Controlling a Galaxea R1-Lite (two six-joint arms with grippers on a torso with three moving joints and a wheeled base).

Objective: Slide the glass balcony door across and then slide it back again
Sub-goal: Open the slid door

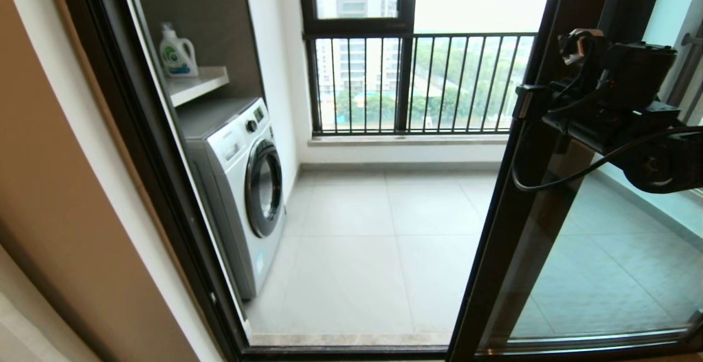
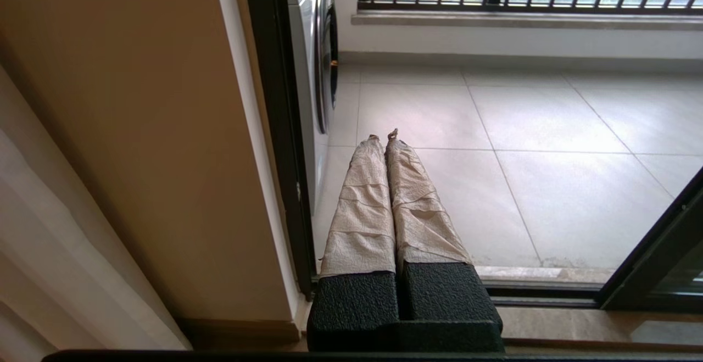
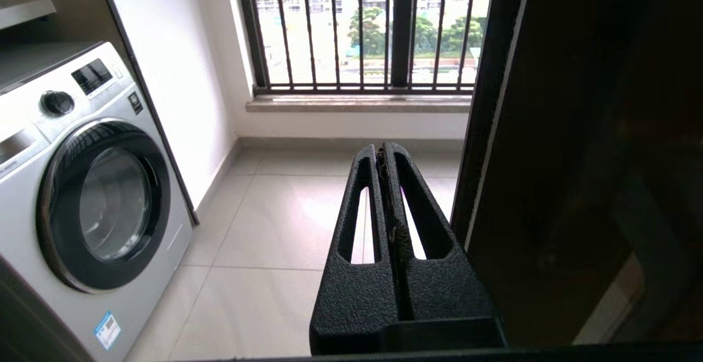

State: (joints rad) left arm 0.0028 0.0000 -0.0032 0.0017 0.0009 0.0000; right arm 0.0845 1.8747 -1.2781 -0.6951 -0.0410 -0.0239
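The glass balcony door [image 1: 516, 213] stands at the right of the doorway, and its dark upright slants from top right down to the threshold. The doorway to its left is open. My right gripper [image 1: 535, 104] is raised at mid height against that upright's edge. In the right wrist view the right gripper [image 3: 384, 153] is shut on nothing, with the door's dark frame [image 3: 576, 131] close beside it on the right. My left gripper [image 2: 383, 137] is shut and empty, held low by the left jamb [image 2: 280, 131]. Its tape-wrapped fingers [image 2: 362, 208] point over the threshold. The door's lower corner [image 2: 653, 263] shows far off.
A white washing machine [image 1: 241, 186] stands inside the balcony at the left, under a shelf [image 1: 197, 84] with a detergent bottle [image 1: 177, 54]. The dark-framed window with railing bars [image 1: 417, 76] closes the far side. Grey floor tiles [image 1: 373, 241] lie between them.
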